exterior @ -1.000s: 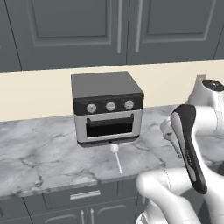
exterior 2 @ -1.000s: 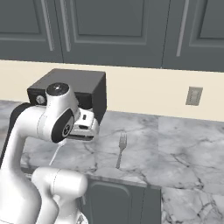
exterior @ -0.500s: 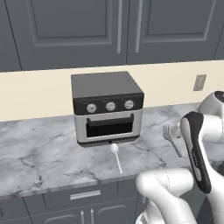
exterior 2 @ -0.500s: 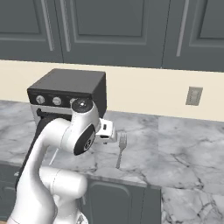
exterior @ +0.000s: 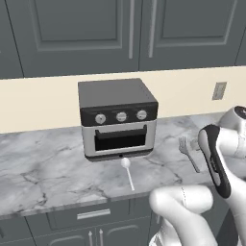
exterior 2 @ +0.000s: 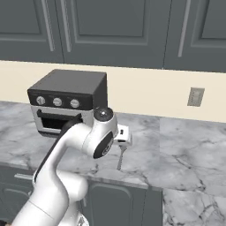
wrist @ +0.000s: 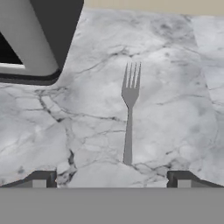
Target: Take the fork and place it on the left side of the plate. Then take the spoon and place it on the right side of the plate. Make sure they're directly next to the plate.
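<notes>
Fork [wrist: 130, 109] lies flat on the marble bench [wrist: 183, 100], tines toward the wall, to the right of the toaster oven [exterior: 117, 117] as the base cameras see it, and the end effector [wrist: 111, 178] hangs above its handle end with its fingertips [wrist: 41, 178] spread wide to either side of the handle and nothing between them. Spoon [exterior: 127, 170] rests just in front of the toaster oven's door, bowl near the door and handle pointing toward the bench's front edge, well apart from the fork. From the left base camera the fork [exterior: 188, 153] sits beyond the arm's forearm; from the right base camera its handle [exterior 2: 119, 160] pokes out below the wrist, toward the bench's front edge.

The step in hand appears to be the first one: reaching for the fork, with no grasp made yet and the spoon untouched. The next move likely calls for a straight descent onto the thin handle, with the spread fingers closing across its narrow width low against the marble, since the flat metal leaves little to catch. The fork must then be carried to the plate's left side.
</notes>
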Robot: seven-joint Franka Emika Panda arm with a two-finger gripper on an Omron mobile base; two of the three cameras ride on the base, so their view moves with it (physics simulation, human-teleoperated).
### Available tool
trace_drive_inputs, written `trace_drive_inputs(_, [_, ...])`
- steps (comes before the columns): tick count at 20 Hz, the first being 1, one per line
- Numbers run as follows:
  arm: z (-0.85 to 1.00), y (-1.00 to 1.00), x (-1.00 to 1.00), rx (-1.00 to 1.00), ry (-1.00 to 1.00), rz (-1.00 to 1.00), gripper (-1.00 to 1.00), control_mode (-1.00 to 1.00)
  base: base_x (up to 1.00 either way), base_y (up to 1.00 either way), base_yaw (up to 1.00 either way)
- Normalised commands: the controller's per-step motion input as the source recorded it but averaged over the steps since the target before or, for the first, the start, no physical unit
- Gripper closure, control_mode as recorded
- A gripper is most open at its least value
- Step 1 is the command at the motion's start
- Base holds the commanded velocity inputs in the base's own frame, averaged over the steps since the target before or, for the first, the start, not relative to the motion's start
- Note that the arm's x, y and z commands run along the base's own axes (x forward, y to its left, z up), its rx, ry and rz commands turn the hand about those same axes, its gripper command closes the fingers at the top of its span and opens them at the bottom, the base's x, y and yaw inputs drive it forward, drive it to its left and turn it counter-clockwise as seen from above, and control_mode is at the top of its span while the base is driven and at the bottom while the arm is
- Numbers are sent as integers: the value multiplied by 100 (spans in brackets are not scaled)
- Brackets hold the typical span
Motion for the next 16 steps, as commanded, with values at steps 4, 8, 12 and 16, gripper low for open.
trace_drive_inputs(4, [-29,-16,47,0,6,0,-100,-100,0,0,0])
trace_drive_inputs(8, [-40,0,47,0,17,0,-100,-100,0,0,0])
trace_drive_inputs(12, [-45,0,46,0,22,0,-100,-100,0,0,0])
trace_drive_inputs(16, [-45,-6,41,0,13,0,-100,-100,0,0,0])
